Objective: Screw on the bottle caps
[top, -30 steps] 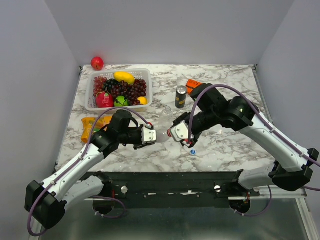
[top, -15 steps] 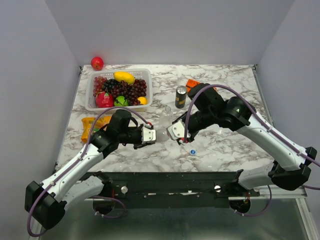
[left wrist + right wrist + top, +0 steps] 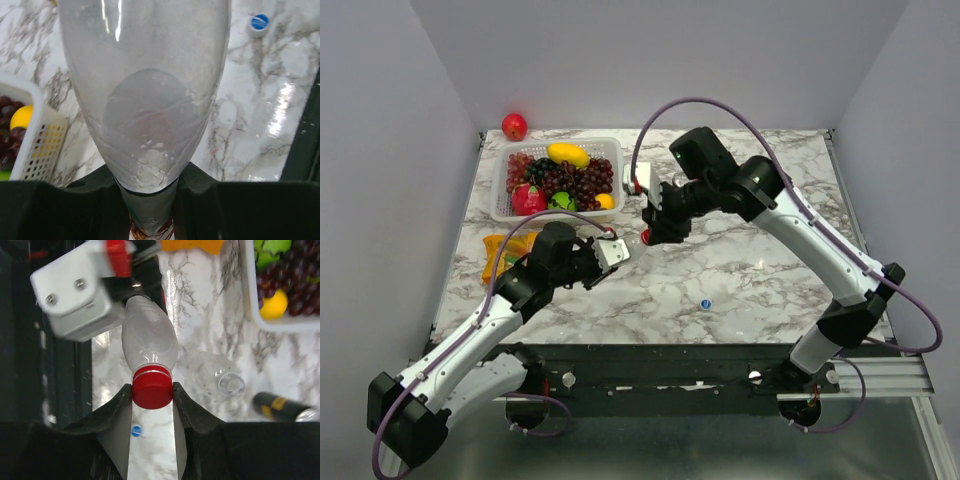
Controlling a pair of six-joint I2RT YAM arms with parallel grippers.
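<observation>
My left gripper (image 3: 150, 200) is shut on the lower body of a clear bottle (image 3: 150, 100), whose red label band shows between the jaws. The bottle (image 3: 149, 340) points toward my right gripper (image 3: 152, 390), which is shut on the red cap (image 3: 152, 389) sitting on the bottle's neck. In the top view the two grippers meet near the table's middle, the left (image 3: 613, 252) below the right (image 3: 647, 232). The blue cap (image 3: 705, 303) lies loose on the table. A second clear bottle (image 3: 220, 375) lies uncapped below the held one.
A white basket (image 3: 500, 190) of fruit stands at the back left, with a red apple (image 3: 514, 126) behind it. An orange packet (image 3: 498, 255) lies at the left edge. A dark can (image 3: 280, 407) shows in the right wrist view, near the uncapped bottle.
My right arm has swung back and left, and its jaws have closed on the red cap at the bottle's mouth. The left gripper has shifted slightly, still holding the bottle.
</observation>
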